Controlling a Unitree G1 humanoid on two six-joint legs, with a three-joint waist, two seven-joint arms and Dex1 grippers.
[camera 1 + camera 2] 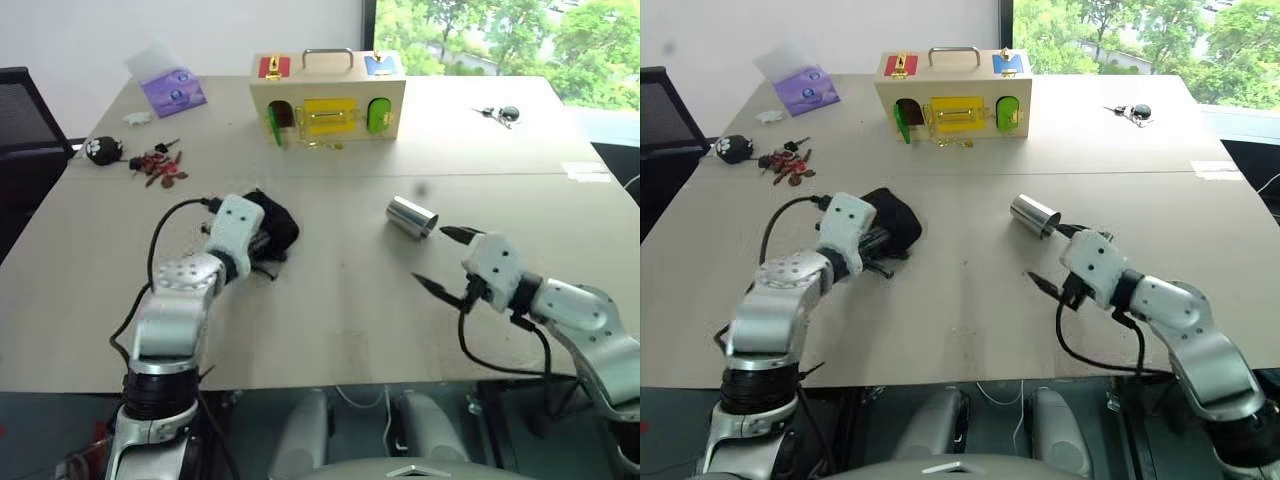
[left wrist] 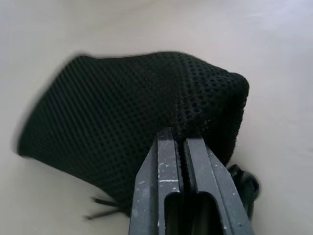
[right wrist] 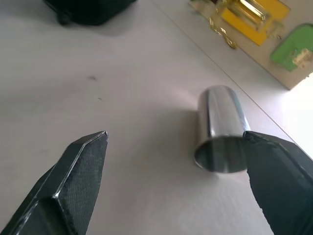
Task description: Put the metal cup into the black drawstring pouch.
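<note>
Left wrist view is showing the left gripper [image 2: 182, 142] with its two black fingers pressed together, pinching a fold of the black drawstring pouch [image 2: 132, 117], whose mesh fabric is bunching around the fingertips. Across the table, the right gripper [image 3: 173, 139] is standing with its fingers spread wide and holding nothing; one fingertip is lying just beside the rim of the metal cup [image 3: 220, 129], though contact cannot be confirmed. That cup is lying on its side on the pale table [image 1: 340, 300], its dark opening facing the right gripper. The pouch is resting on the table as a bunched lump, well apart from the cup. Judging by this, the task is at an early stage: the pouch is being gripped, but the cup is not yet being held, and lifting it and slipping it into the pouch remain. Farther back, a wooden latch box [image 1: 328, 98] is standing.
</note>
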